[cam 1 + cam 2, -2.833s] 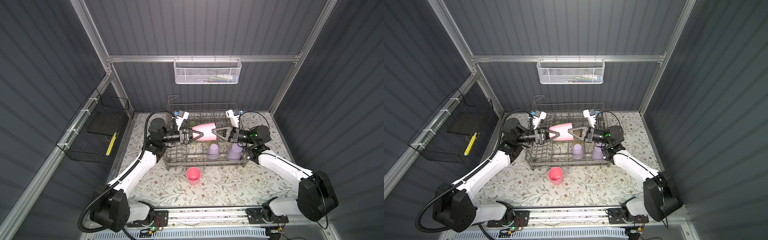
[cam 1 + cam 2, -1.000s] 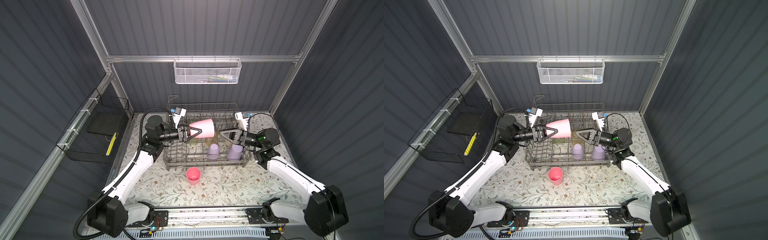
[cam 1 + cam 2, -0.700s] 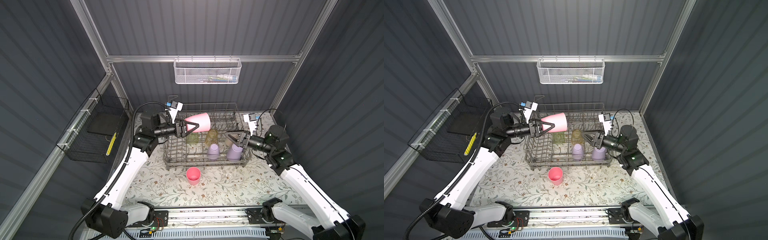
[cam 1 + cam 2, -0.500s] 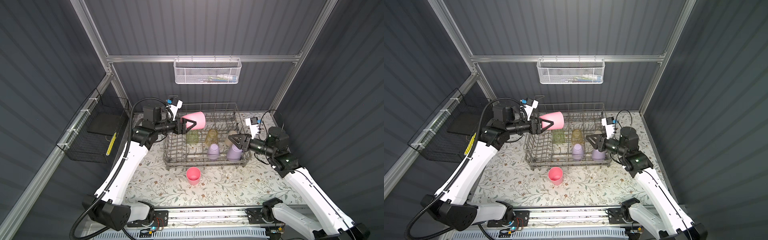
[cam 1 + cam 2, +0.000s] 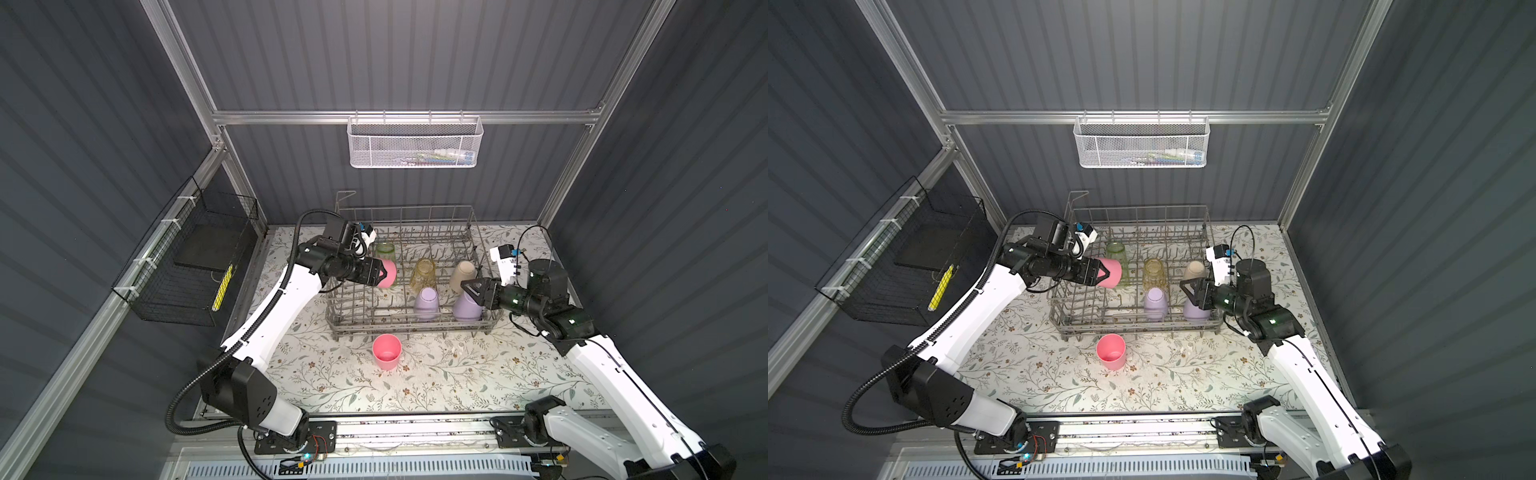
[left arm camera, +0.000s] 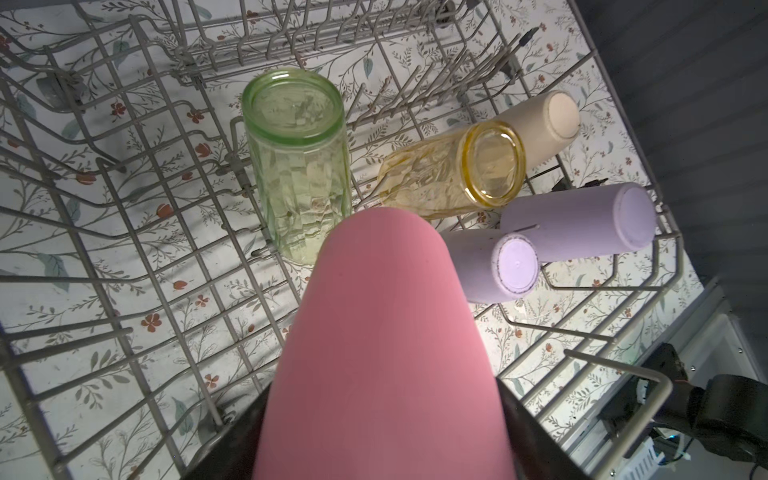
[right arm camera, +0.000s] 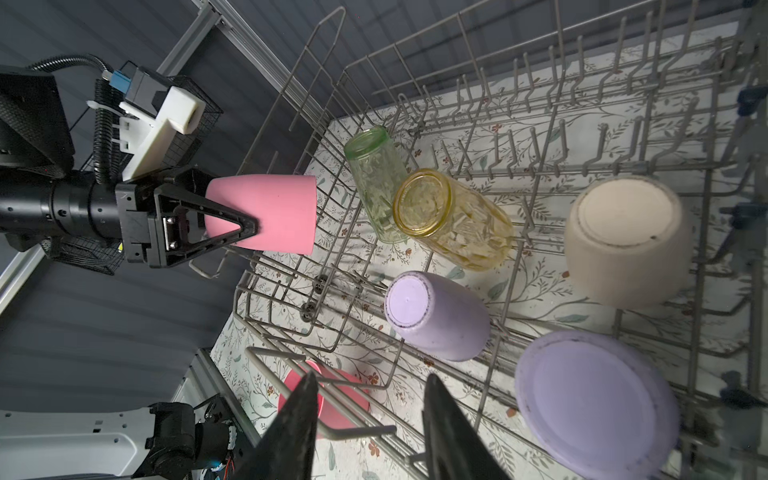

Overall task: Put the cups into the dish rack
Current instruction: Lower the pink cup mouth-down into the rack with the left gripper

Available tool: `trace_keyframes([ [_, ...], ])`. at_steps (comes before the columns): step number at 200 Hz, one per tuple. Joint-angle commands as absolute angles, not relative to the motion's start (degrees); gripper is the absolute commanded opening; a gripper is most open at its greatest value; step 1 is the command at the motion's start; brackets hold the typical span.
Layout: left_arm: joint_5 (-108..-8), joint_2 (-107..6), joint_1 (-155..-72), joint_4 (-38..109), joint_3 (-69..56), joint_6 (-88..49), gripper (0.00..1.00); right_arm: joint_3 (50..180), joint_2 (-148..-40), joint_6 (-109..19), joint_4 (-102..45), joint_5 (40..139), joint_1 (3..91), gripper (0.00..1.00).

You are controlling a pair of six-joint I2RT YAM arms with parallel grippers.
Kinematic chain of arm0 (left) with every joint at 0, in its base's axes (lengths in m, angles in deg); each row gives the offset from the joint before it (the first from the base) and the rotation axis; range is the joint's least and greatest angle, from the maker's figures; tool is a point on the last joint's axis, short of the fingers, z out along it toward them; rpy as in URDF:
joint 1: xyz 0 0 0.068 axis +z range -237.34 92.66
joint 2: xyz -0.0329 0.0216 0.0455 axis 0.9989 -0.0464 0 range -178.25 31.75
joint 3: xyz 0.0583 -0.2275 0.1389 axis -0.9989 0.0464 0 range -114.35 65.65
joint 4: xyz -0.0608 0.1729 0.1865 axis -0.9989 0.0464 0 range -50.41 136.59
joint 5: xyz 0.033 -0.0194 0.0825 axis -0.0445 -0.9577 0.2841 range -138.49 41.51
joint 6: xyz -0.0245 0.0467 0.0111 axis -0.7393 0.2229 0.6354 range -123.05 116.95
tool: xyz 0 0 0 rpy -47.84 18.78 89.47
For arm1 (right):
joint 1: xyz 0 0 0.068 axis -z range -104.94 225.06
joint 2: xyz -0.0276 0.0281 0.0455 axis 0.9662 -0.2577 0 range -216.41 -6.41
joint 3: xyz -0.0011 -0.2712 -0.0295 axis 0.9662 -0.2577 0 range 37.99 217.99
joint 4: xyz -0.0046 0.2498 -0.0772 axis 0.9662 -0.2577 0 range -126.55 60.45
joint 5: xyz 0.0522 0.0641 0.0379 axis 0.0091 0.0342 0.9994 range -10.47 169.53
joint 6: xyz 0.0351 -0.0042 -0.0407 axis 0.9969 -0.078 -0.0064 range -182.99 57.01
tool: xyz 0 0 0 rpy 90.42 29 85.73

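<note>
My left gripper (image 5: pixel 383 273) is shut on a pink cup (image 5: pixel 388 272), held on its side with the mouth pointing right, low over the left part of the grey wire dish rack (image 5: pixel 409 328). The pink cup (image 6: pixel 386 353) fills the lower middle of the left wrist view. In the rack, bottoms up, stand a green cup (image 5: pixel 385 250), a yellow cup (image 5: pixel 423 272), a beige cup (image 5: pixel 463 271) and two lilac cups (image 5: pixel 427 303). A second pink cup (image 5: pixel 387 352) stands upright on the table before the rack. My right gripper (image 5: pixel 467 286) is open and empty over the rack's right front corner.
A white mesh basket (image 5: pixel 415 145) hangs on the back wall and a black wire basket (image 5: pixel 187 266) on the left wall. The flowered table top (image 5: pixel 457 374) lies in front of the rack. The rack's upright tines (image 7: pixel 519 166) stand round the cups.
The right gripper let go of the pink cup and drew back to the right. The left gripper swung the cup left, then brought it down beside the green cup.
</note>
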State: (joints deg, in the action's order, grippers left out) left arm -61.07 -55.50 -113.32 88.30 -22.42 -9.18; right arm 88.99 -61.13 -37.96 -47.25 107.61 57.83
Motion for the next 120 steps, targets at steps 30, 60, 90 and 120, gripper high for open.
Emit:
trace_keyframes([
  [30, -56.17, -59.04, -115.05, 94.53, -27.35, -5.89, 0.59, 87.52, -61.52, -39.18, -47.51, 107.13, 58.44, 0.43],
  [60, -55.62, -61.12, -116.25, 95.91, -28.17, -5.26, 0.59, 86.86, -61.52, -39.13, -47.31, 107.30, 58.80, 0.43],
  [90, -54.38, -62.94, -118.13, 96.95, -28.82, -4.81, 0.59, 86.59, -61.43, -39.37, -47.46, 107.57, 59.20, 0.43],
  [120, -52.95, -64.26, -119.64, 97.33, -29.43, -4.28, 0.59, 86.24, -61.34, -39.54, -47.58, 107.76, 59.77, 0.43],
])
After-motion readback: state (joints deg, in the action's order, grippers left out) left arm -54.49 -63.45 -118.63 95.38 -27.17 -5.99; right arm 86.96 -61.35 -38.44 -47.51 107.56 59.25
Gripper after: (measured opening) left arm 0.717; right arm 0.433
